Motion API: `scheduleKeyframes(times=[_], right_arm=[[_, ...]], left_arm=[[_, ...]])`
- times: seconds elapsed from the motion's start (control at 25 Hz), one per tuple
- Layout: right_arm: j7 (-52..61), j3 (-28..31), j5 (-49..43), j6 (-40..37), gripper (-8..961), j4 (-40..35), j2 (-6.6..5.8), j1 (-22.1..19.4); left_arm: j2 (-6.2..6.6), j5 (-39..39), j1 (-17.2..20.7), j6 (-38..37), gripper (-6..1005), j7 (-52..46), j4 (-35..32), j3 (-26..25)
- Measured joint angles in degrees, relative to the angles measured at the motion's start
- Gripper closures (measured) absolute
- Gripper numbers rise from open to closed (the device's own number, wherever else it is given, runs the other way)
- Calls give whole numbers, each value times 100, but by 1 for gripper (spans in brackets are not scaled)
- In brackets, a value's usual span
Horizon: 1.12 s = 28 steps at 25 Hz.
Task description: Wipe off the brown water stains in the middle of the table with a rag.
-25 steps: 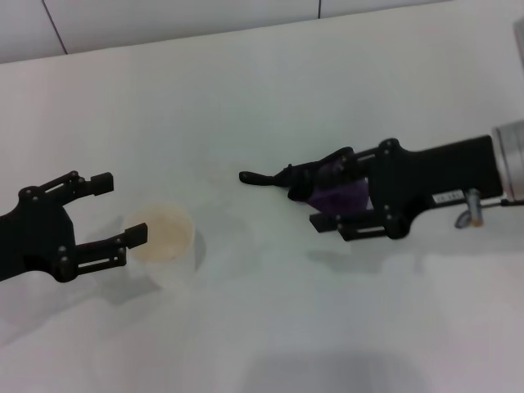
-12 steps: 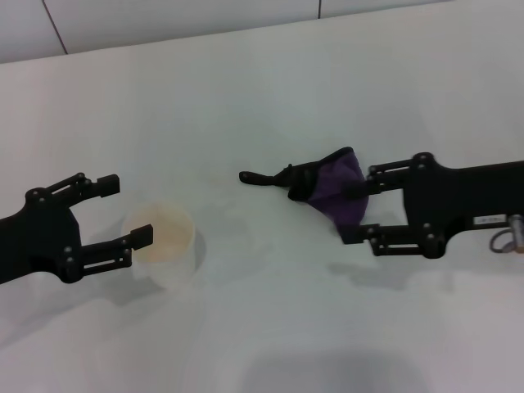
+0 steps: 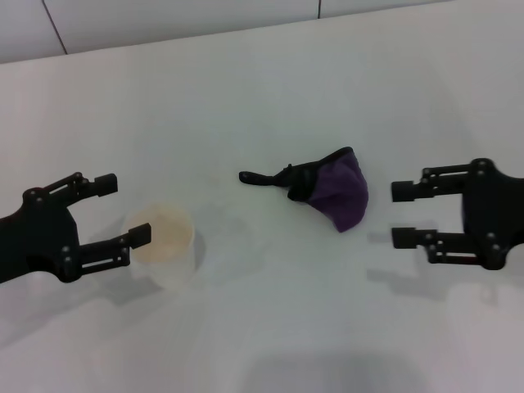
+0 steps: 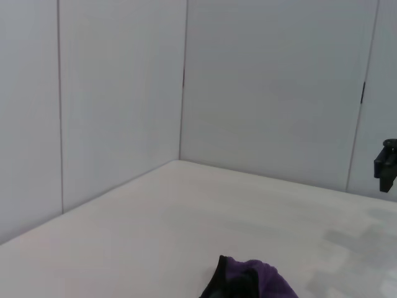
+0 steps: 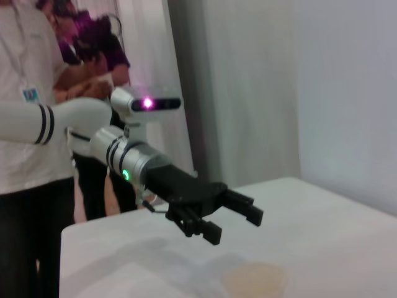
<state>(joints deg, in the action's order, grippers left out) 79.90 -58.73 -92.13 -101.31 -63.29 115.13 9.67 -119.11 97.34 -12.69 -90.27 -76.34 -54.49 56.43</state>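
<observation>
The rag (image 3: 336, 195) lies alone near the middle of the desk (image 3: 270, 98), a soft, bunched purple cloth edged in black, with a thin black tail (image 3: 260, 178) stretched out flat from it. Its long axis runs across the desk from side to side, the tail pointing toward the robot's left and the rounded purple bulk sitting at the robot's right end. There is one rag, one paper cup (image 3: 164, 242) and two hands. The cup is a white, round, open-topped cylinder standing upright on the robot's left part of the desk, well apart from the rag, with a pale tan inside. The desk is a plain, smooth white surface; no brown stain can be made out on it between the cup and the rag. The right hand (image 3: 407, 214) hovers just beside the rag on the robot's right, not touching it, its two black fingers spread apart and holding nothing. The left hand (image 3: 121, 210) sits at the cup, its fingers spread wide above and to the left of the rim; they do not touch the cup. The left wrist view shows the rag's purple folds and black edge close up.
</observation>
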Motion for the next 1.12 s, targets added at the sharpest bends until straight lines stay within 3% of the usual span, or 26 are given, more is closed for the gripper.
scheduleKeyframes(times=[0.44,1.12], right_arm=[[-442,229,-38,-61,420,467,-6,50],[-464,162,-273,578,420,763,-9,140]], left_arm=[[9,-136,47,-130,123,54,54,-9],[11,48,139,-291,123,56,148,0]])
